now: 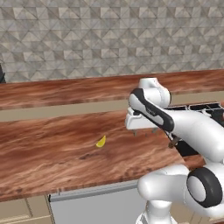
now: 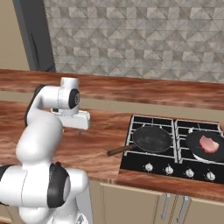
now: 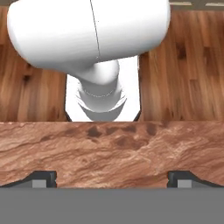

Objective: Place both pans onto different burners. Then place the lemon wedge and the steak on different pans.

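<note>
Right base view gives us the clearest layout: the black cooktop (image 2: pixel 173 148) sits at the right of the wooden worktop (image 2: pixel 103 131), and both pans already rest on burners. We see the left pan (image 2: pixel 152 138) on the left burner, empty, with its thin brown handle (image 2: pixel 119 150) sticking out leftward over the worktop. On the right burner stands the right pan (image 2: pixel 205 146), and the pinkish steak (image 2: pixel 208 144) lies inside it.

Our hand (image 2: pixel 72 127) hangs just above the bare worktop, well to the left of the cooktop, pointing down. In the hand view our two dark fingertips (image 3: pixel 41 178) stand far apart at either side of the picture, so the hand is spread wide with nothing between them; below it lies plain wood grain.

Left base view shows the lemon wedge (image 1: pixel 101 141), small and yellow, lying on the worktop to the left of our hand (image 1: pixel 144 131) and apart from it. From this side the arm covers most of the cooktop; we catch only a part of its grate at the right edge, and the end of the brown handle just beside the forearm.
</note>
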Motion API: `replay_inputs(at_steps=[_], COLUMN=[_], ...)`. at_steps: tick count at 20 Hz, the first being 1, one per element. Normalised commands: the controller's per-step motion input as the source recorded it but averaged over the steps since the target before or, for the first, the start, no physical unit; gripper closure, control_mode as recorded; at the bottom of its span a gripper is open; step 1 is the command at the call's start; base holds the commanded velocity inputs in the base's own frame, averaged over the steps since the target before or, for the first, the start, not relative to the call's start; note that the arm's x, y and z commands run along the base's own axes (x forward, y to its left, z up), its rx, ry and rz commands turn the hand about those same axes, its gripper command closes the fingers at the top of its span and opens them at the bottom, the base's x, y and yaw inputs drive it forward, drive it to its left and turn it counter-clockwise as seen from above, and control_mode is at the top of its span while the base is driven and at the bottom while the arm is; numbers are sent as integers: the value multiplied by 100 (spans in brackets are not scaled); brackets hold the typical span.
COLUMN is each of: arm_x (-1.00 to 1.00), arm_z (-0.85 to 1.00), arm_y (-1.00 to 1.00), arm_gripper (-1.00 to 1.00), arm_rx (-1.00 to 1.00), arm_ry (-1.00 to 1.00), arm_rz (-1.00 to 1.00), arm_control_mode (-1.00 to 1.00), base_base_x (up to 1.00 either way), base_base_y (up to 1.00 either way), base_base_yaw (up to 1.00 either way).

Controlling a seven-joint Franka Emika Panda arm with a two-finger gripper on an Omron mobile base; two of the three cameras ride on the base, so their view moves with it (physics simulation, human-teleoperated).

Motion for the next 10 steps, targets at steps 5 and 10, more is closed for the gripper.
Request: replay_inputs(at_steps=[5,10], arm_x=[26,11], arm_z=[0,0], arm_y=[70,73], arm_gripper=[-100,-100], arm_rx=[0,0], arm_ry=[8,10], arm_rz=[-1,-3], arm_control_mode=[-100,-100], base_base_x=[0,0], base_base_y=[0,0], base_base_yaw=[0,0])
